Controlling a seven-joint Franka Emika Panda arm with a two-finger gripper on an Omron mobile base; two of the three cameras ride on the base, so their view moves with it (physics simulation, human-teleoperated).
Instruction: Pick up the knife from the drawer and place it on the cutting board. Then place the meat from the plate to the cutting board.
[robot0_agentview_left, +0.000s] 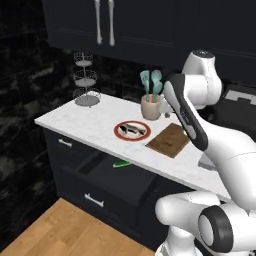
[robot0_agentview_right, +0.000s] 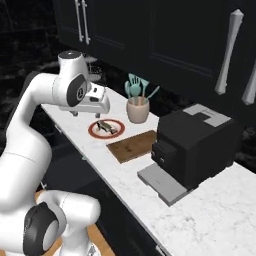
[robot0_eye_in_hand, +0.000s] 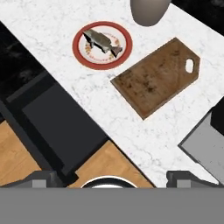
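The black drawer (robot0_agentview_left: 107, 172) stands pulled open under the white counter, and it shows dark in the hand view (robot0_eye_in_hand: 52, 118). In it lies the knife (robot0_agentview_left: 120, 163), of which a green handle pokes out from under the counter's edge. The red-rimmed plate (robot0_agentview_left: 132, 131) (robot0_eye_in_hand: 103, 43) carries the dark meat (robot0_agentview_left: 133, 128) (robot0_eye_in_hand: 103, 41). Right of it lies the brown cutting board (robot0_agentview_left: 169, 140) (robot0_agentview_right: 134, 146) (robot0_eye_in_hand: 157, 76), bare. My gripper (robot0_agentview_right: 91, 113) (robot0_eye_in_hand: 114, 179) hangs open and empty high above the counter's front edge, near the plate.
A beige crock (robot0_agentview_left: 150, 106) (robot0_agentview_right: 137, 109) of teal utensils stands behind the plate. A tiered wire stand (robot0_agentview_left: 86, 82) is at the counter's far left. A black boxy appliance (robot0_agentview_right: 195, 142) sits right of the board. Upper cabinets (robot0_agentview_left: 105, 22) hang overhead.
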